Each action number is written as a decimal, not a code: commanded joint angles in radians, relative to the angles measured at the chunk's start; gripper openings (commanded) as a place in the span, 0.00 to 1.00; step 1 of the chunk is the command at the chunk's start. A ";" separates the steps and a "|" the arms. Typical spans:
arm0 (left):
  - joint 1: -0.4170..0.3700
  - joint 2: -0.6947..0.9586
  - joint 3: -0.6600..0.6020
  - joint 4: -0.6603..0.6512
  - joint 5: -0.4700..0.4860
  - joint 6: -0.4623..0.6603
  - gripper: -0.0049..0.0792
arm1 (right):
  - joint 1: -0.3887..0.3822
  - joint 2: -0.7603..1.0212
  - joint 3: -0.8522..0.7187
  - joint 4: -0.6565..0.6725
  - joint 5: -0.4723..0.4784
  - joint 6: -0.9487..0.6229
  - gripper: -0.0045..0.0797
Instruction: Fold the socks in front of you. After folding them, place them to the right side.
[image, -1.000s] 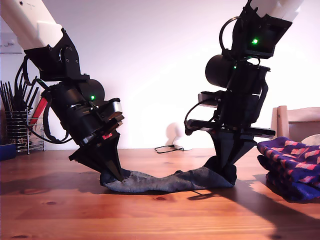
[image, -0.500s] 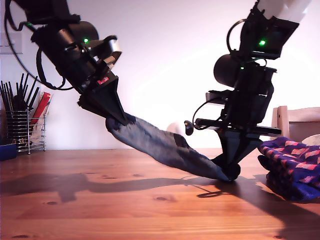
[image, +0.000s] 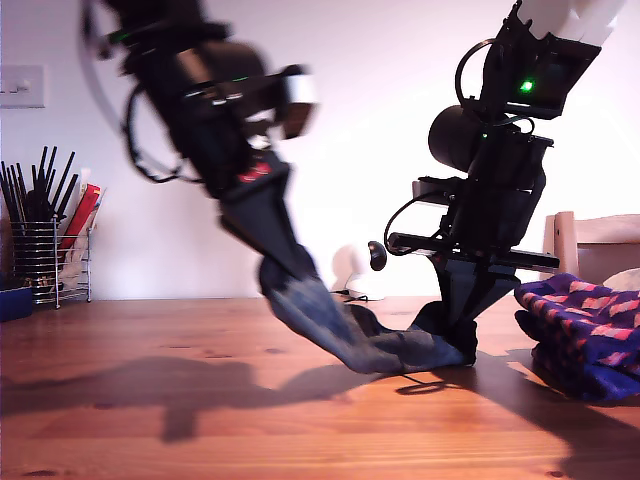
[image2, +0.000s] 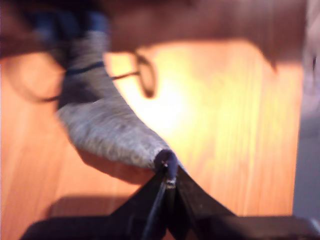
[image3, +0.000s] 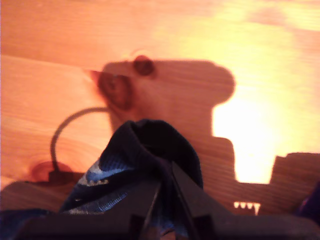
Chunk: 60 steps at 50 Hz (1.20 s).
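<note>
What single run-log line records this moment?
first hand: shut on grey-blue sock, one end lifted | second hand: shut on other end at wooden table | checked socks: piled, exterior view's right

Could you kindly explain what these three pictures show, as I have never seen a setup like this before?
These are two robot arms working at a wooden table. One picture comes from a fixed camera facing the table; the other two come from small cameras riding on each arm's gripper, looking along its jaws. My first gripper is shut on one end of a grey-blue sock and holds it raised off the table. My second gripper pins the sock's other end low at the wood. On the exterior view's right lies a pile of purple checked socks; on its left stands a wire rack of utensils.
</note>
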 joint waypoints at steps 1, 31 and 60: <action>-0.002 0.024 -0.016 -0.021 -0.016 0.018 0.03 | 0.003 -0.033 0.010 0.010 -0.005 -0.001 0.04; -0.201 0.024 -0.090 0.088 -0.349 0.049 0.03 | -0.040 -0.033 0.010 -0.003 -0.124 -0.069 0.04; -0.288 0.023 -0.332 0.309 -0.618 0.135 0.03 | -0.074 -0.033 0.010 -0.010 -0.190 -0.076 0.04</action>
